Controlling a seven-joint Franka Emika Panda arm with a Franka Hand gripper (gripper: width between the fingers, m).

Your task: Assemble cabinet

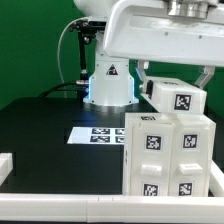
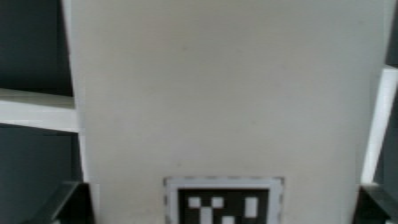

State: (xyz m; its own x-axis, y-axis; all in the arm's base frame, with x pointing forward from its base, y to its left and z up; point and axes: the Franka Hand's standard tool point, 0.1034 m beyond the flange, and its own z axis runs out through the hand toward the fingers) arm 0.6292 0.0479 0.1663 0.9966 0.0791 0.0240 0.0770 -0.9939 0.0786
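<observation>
The cabinet (image 1: pixel 168 160), a large white boxy body with square tags on its faces, stands at the front of the exterior view's right. Just above and behind its top edge is a smaller white tagged panel (image 1: pixel 175 98). My gripper (image 1: pixel 174 76) reaches down from the white arm and its dark fingers (image 1: pixel 144 73) stand on both sides of this panel, shut on it. In the wrist view the panel (image 2: pixel 222 100) fills the picture, with its tag (image 2: pixel 224 204) between the jaws. The fingertips show only as dark corners.
The marker board (image 1: pixel 98 133) lies on the black table behind the cabinet. The robot base (image 1: pixel 110 85) stands at the back. A white part (image 1: pixel 5 166) lies at the exterior view's left front edge. A white rail (image 1: pixel 60 202) borders the table front.
</observation>
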